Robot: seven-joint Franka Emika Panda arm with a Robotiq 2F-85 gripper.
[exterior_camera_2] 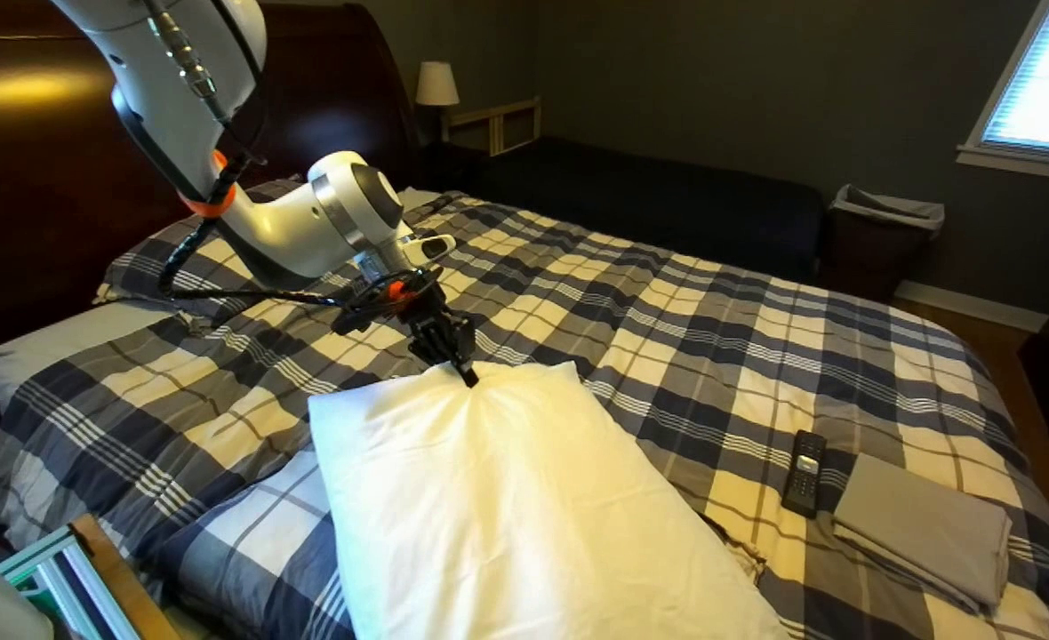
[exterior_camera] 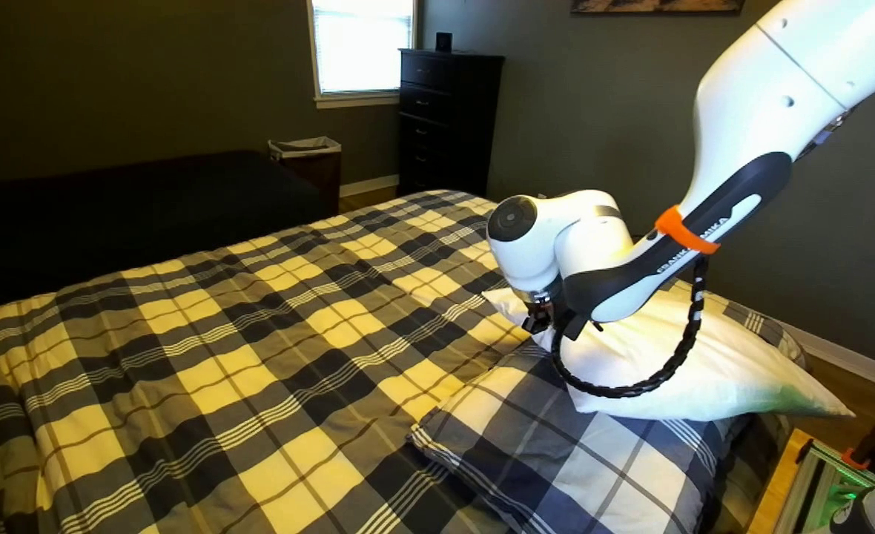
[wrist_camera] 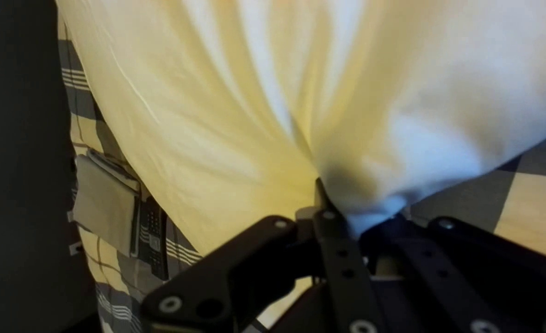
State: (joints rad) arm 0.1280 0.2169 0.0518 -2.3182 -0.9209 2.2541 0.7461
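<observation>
White pillow (exterior_camera_2: 507, 498), gathered edge, pinched in gripper (exterior_camera_2: 468, 373)

In an exterior view, the gripper (exterior_camera: 538, 319) was right of centre at the edge of a white pillow (exterior_camera: 727, 363). Plaid bedding (exterior_camera: 222, 386) lay lower left; a dark dresser (exterior_camera: 448, 119) stood upper centre.

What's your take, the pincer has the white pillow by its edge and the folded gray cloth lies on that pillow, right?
No, the folded gray cloth lies on the plaid bedding, apart from the white pillow, as an exterior view shows. The pincer does have the pillow by its edge.
</observation>
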